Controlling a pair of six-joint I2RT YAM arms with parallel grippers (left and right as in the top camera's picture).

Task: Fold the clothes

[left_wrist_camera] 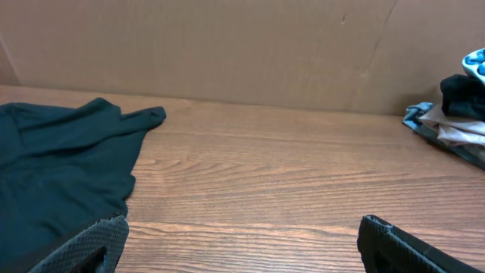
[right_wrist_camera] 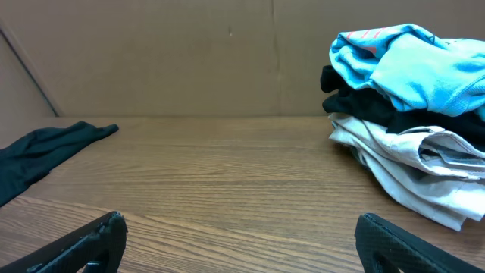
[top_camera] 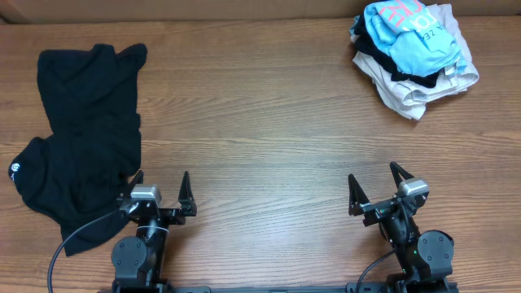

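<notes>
I judge the folding has not begun. The black shirt (top_camera: pixel 81 138) lies crumpled on the left side of the surface (top_camera: pixel 269 122), bunched on itself. One narrow part reaches toward the far edge, and the small round white neck label (top_camera: pixel 16 168) shows at its left margin. No clean fold line is visible on it.

My left hand (top_camera: pixel 161 181) is raised at the near edge with its jaws spread wide and nothing between them. In the left wrist view its outer finger (left_wrist_camera: pixel 95 243) overlaps the near hem of the shirt, but I cannot tell whether it touches the cloth. My right hand (top_camera: pixel 373 175) is also wide and empty, well apart from the shirt on the other side of the surface.

As I see it, the next move calls for spreading the shirt flat before any fold. The left hand would pinch an edge close to it, and the right would have to travel across to take a second edge. The fabric looks soft and will likely sag and drag.

The surface is wood-grain brown and bare through the middle. At the far right corner sits a pile of garments (top_camera: pixel 415 57) topped by a light blue garment (top_camera: pixel 407 37). A plain cardboard wall (left_wrist_camera: pixel 227 45) closes off the back.
</notes>
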